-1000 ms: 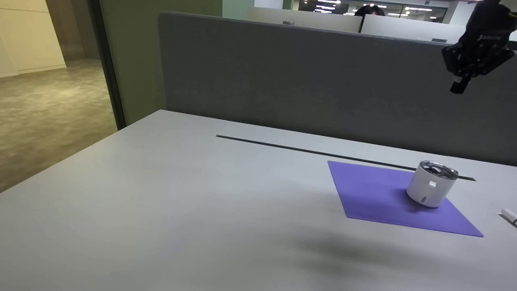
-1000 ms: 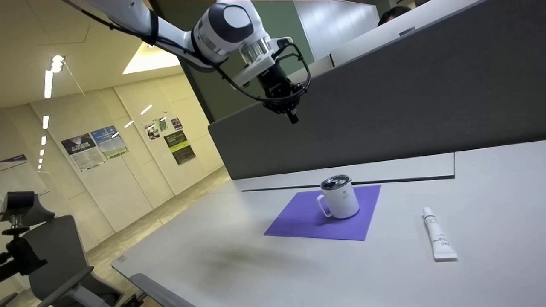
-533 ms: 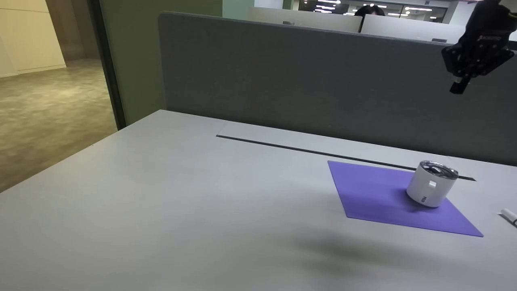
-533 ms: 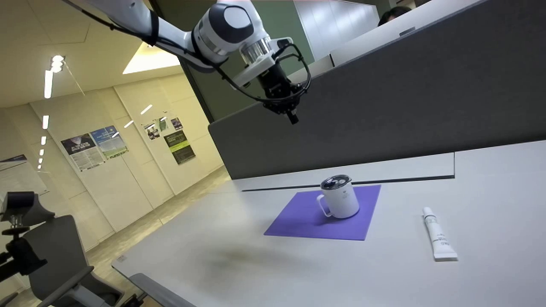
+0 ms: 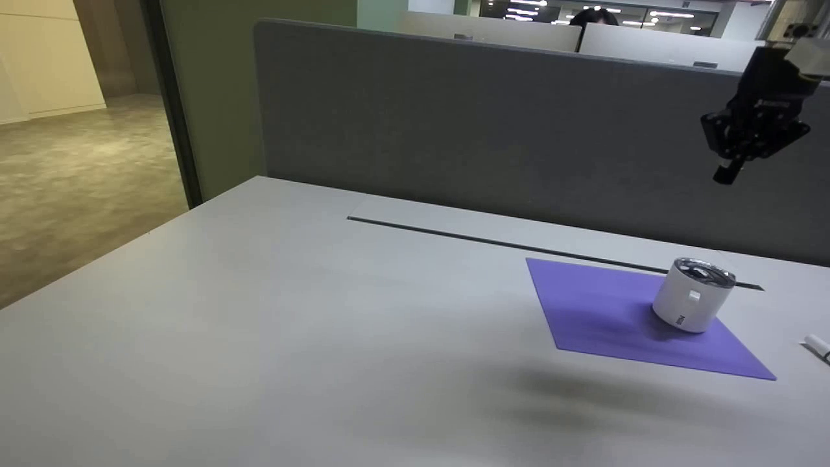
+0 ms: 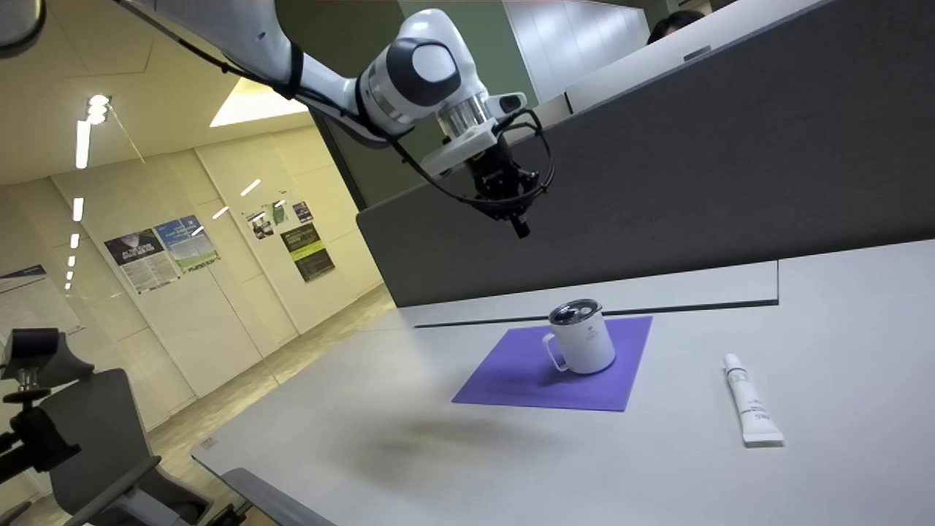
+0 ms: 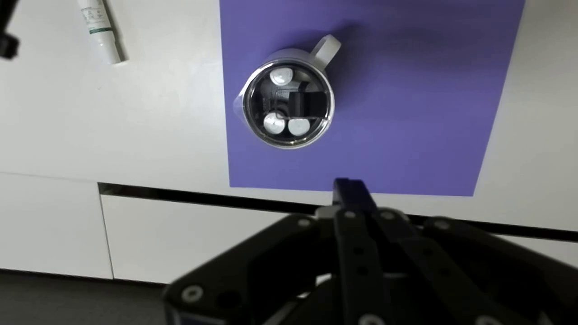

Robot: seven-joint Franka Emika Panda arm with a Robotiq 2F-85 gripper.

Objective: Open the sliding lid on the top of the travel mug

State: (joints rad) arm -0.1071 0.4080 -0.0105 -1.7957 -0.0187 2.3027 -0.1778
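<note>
Near the edge of the purple mat [image 7: 420, 131], the travel mug [image 6: 584, 340] stands well clear of closed jaws.

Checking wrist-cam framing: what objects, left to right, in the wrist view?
Blurred dark piece, white squeeze tube, travel mug, gripper fingertips. Purple mat left out: it lies under the mug.
</note>
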